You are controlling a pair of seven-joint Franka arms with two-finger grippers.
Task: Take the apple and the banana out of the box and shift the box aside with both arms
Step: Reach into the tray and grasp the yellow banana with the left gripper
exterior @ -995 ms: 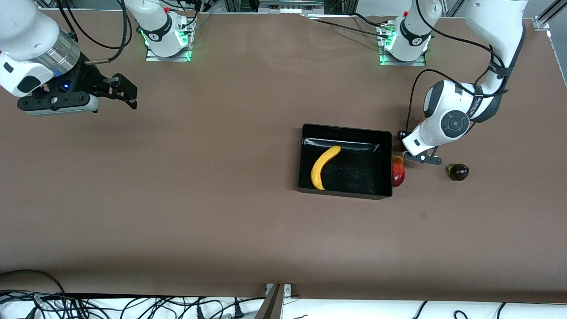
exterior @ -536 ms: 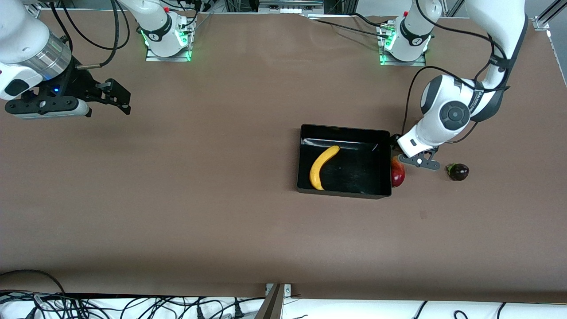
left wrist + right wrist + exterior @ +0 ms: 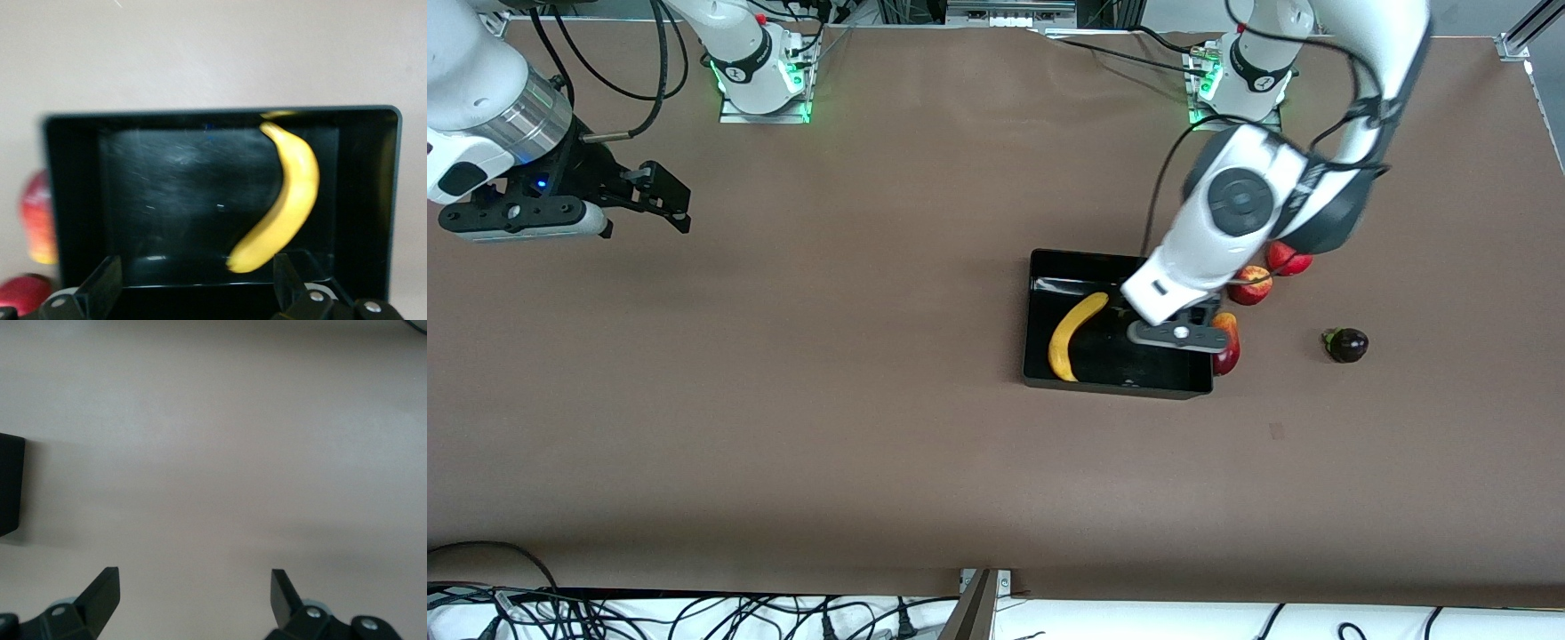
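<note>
- The left gripper (image 3: 193, 288) has just swung away from the table beside the box (image 3: 1116, 384), on the left arm's end, and now hangs over that end of the box.
- Its fingers are spread wide and there is nothing between them.
- With the arm out of the way, the apple (image 3: 1250, 285) is in plain sight on the table, outside the box and just off its corner toward the left arm's base. A plain red pomegranate (image 3: 1289, 259) sits close beside it.
- To my eye the apple part is done. The banana (image 3: 1072, 338) comes next, and the box is not ready to be moved until it is out.
- The banana lies flat on the box floor toward the right arm's end, curving along the short wall there.
- From the left wrist view, the banana is below and ahead of the open fingers, with its near tip closest to one finger (image 3: 288, 277). The gripper looks to need a short carry along the box and then a drop.
- A red-yellow mango (image 3: 1226, 348) rests against the outside of the box wall, under the left arm, and a dark little fruit (image 3: 1345, 344) sits well apart from it.
- The right gripper (image 3: 671, 197) waits with its fingers wide open and empty over bare table at the right arm's end, well away from the box.
</note>
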